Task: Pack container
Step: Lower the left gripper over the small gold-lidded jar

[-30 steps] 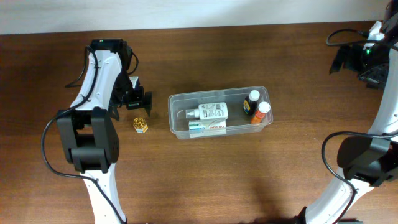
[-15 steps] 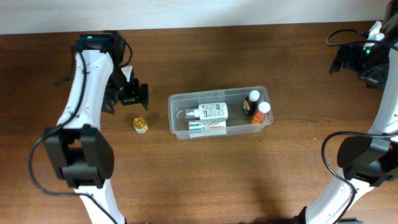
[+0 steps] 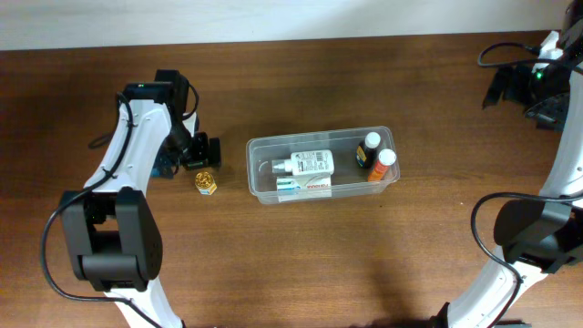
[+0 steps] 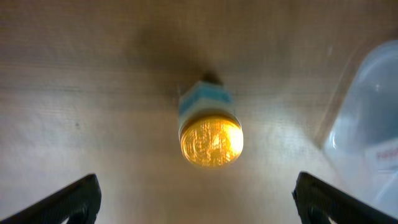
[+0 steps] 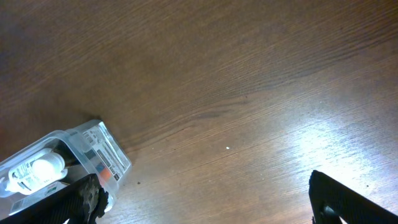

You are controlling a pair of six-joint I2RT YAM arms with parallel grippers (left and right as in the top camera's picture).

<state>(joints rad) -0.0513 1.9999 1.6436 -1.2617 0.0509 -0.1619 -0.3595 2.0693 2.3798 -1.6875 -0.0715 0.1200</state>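
The clear plastic container (image 3: 258, 146) sits mid-table and holds a white bottle (image 3: 305, 164), a flat box (image 3: 303, 186) and two small bottles with white caps (image 3: 387, 158). A small jar with a gold lid (image 3: 207, 183) stands on the table just left of the container; it also shows in the left wrist view (image 4: 210, 138). My left gripper (image 3: 202, 153) is open, just behind the jar, and holds nothing (image 4: 198, 205). My right gripper (image 5: 205, 202) is open and empty, far at the right edge (image 3: 524, 87). The container's corner (image 5: 99, 149) shows in the right wrist view.
The wooden table (image 3: 364, 264) has a pale wall edge along the back. A cable (image 3: 506, 47) hangs near the right arm at the back right.
My left arm has turned its gripper a little, still behind the gold-lidded jar. The jar, the container and the right arm have not moved.
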